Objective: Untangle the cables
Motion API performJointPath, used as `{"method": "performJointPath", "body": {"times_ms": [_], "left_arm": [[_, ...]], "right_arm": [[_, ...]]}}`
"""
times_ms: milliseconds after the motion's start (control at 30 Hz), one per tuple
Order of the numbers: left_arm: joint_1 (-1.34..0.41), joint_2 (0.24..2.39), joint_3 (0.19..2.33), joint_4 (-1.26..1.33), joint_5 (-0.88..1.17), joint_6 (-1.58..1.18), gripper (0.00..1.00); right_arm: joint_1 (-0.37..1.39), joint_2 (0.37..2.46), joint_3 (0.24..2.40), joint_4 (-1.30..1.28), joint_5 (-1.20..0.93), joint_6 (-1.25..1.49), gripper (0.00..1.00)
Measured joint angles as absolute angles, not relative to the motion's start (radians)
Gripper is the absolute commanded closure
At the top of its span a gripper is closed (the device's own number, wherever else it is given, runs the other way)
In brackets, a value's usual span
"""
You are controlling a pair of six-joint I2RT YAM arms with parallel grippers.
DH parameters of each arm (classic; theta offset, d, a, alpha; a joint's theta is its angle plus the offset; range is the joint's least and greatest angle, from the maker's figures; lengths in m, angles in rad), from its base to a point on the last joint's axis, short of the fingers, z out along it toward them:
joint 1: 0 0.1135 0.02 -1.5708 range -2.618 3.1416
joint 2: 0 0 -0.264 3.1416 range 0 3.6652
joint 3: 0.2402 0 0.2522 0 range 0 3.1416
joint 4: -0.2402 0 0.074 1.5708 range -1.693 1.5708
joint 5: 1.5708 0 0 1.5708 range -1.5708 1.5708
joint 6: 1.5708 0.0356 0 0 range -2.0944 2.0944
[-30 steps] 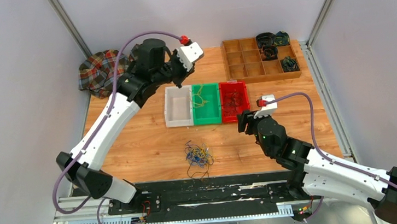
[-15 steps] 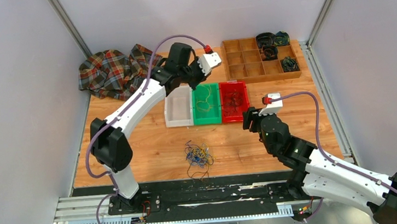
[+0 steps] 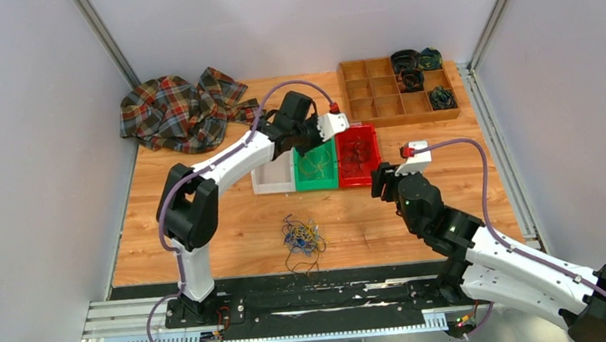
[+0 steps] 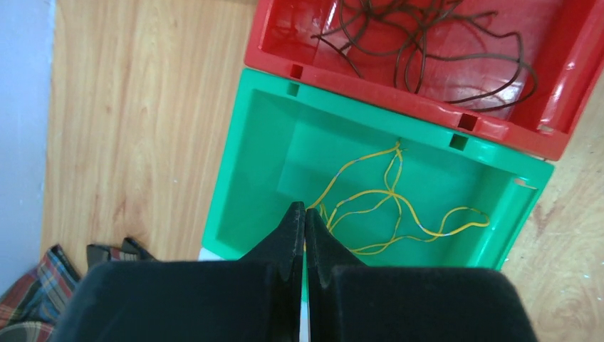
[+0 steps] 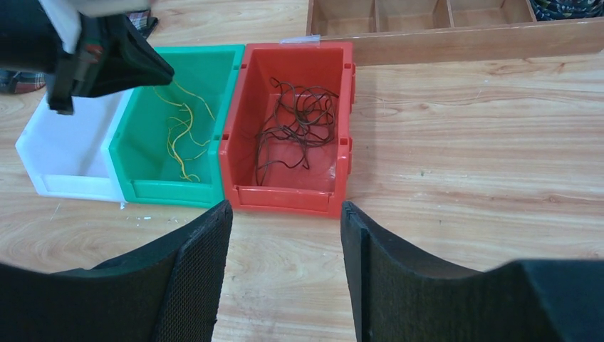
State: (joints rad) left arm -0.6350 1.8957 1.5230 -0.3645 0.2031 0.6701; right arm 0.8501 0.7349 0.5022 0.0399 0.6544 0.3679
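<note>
The left gripper (image 4: 305,210) is pinched fully shut above the green bin (image 4: 242,164). A yellow cable (image 4: 390,191) runs from right beside its tips toward three o'clock, but I can't tell whether a strand is caught. At twelve o'clock the red bin (image 4: 356,89), touching the green one, holds dark cables (image 4: 420,43). The right gripper (image 5: 285,214) stands wide open and empty, with the red bin at its twelve. Overhead, the mixed tangle (image 3: 300,240) lies on the table (image 3: 229,220), at the bins' seven o'clock.

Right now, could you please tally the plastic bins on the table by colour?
White bin: 1
Green bin: 1
Red bin: 1
Total: 3
</note>
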Motion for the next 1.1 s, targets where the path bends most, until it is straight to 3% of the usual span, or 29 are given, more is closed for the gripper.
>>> {"method": "performJointPath", "body": {"times_ms": [200,233,267,300,333,733,867,1100], "left_arm": [[-0.639,1.96,1.51,-0.337,0.145,0.697,0.99],[-0.639,1.965,1.509,-0.333,0.137,0.699,0.93],[-0.639,1.969,1.509,-0.329,0.131,0.7,0.81],[-0.639,1.972,1.51,-0.326,0.128,0.704,0.61],[-0.639,1.976,1.515,-0.331,0.126,0.706,0.56],[-0.639,1.962,1.664,-0.512,0.127,0.742,0.17],[-0.639,1.935,1.702,-0.588,0.126,0.752,0.09],[-0.635,1.776,1.687,-0.757,0.217,0.747,0.09]], "right_arm": [[0.843,0.74,0.529,0.027,0.643,0.368,0.43],[0.842,0.741,0.533,0.027,0.641,0.368,0.43],[0.842,0.742,0.535,0.027,0.638,0.368,0.42],[0.842,0.743,0.536,0.027,0.636,0.368,0.42],[0.842,0.744,0.537,0.025,0.635,0.368,0.42],[0.834,0.723,0.553,-0.015,0.611,0.369,0.41],[0.834,0.714,0.559,-0.033,0.604,0.371,0.41],[0.834,0.699,0.566,-0.058,0.587,0.371,0.35]]}}
